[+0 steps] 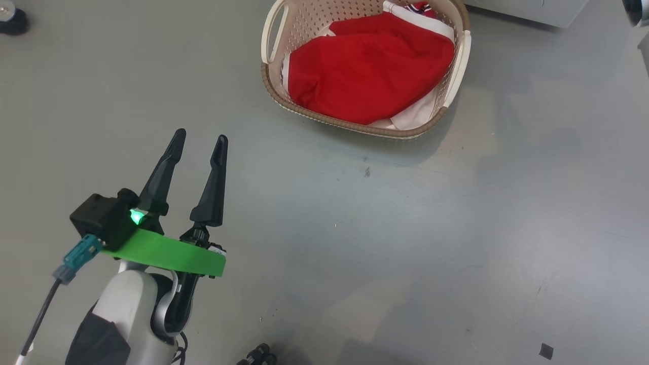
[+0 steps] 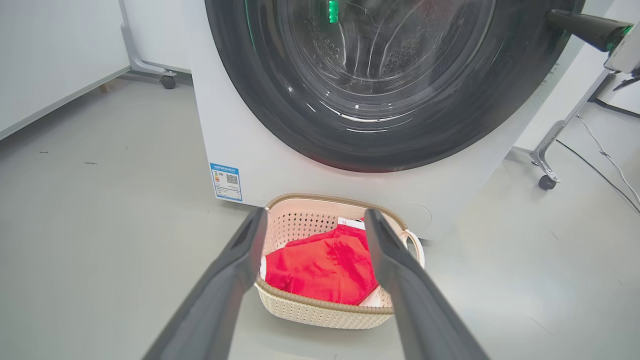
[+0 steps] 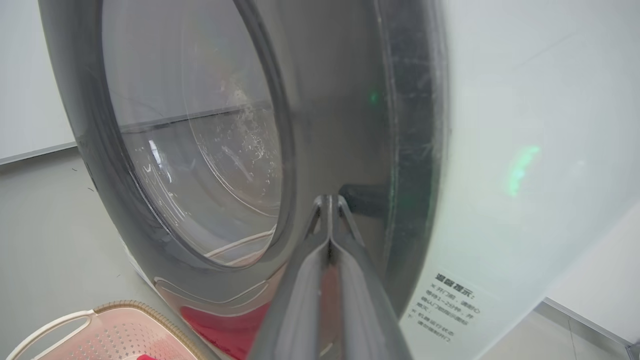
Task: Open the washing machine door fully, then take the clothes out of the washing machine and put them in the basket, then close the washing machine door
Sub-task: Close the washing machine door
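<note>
The cream basket [image 1: 355,124] stands on the grey floor with the red clothes [image 1: 370,66] heaped inside it. My left gripper [image 1: 199,138] hovers open and empty to the basket's left. In the left wrist view its fingers [image 2: 235,265] frame the basket [image 2: 325,312] and clothes [image 2: 320,270], just in front of the washing machine [image 2: 260,170]. The washing machine door [image 2: 280,115] lies against the machine's front. My right gripper [image 3: 328,201] is shut, its tips touching the door's black rim [image 3: 350,100] near its edge; the same right gripper [image 2: 552,16] appears at the top right of the left wrist view.
A corner of the washing machine [image 1: 527,12] sits behind the basket. Wheeled stand legs [image 2: 167,80] [image 2: 547,180] flank the machine, with a cable [image 2: 600,160] on the floor at the right. A dark object [image 1: 12,20] lies far left on the floor.
</note>
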Tool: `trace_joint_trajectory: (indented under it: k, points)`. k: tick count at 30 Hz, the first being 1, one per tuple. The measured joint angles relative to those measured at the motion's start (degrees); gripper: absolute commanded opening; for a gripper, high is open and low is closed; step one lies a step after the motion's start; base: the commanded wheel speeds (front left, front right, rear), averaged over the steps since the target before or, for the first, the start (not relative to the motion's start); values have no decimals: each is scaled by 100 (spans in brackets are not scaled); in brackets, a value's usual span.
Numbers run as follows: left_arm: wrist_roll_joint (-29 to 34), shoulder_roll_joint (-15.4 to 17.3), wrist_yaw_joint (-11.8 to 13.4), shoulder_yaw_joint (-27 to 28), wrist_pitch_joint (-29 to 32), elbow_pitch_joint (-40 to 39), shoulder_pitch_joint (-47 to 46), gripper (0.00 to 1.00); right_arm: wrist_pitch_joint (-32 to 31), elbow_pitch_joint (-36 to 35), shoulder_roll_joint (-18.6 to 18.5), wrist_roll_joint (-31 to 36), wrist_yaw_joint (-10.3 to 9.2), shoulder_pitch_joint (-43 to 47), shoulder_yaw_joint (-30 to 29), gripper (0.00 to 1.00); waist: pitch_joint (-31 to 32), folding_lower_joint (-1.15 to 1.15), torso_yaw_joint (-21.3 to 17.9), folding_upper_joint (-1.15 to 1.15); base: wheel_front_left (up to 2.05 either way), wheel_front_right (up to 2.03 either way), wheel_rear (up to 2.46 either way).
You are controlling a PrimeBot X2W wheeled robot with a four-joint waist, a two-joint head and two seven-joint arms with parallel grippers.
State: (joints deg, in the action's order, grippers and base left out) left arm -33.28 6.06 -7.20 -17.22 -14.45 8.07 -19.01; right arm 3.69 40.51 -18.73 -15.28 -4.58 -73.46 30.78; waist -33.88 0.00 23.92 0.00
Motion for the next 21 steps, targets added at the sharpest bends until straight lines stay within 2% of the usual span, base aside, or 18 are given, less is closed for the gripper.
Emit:
trace_joint_trajectory:
  k: [11,17,21]
  points:
    - [-8,-7,0,-3,0,59,-102,100,2,242,63,31,-21,-230,-81,0,-90,0,66,0,0,0,0]
    - [-7,-15,0,8,0,146,-112,100,287,421,136,25,-63,-170,-75,0,15,0,51,0,0,0,0]
    - [-5,-16,0,51,0,226,-124,100,534,508,218,-37,-54,180,-58,0,171,0,21,0,0,0,0]
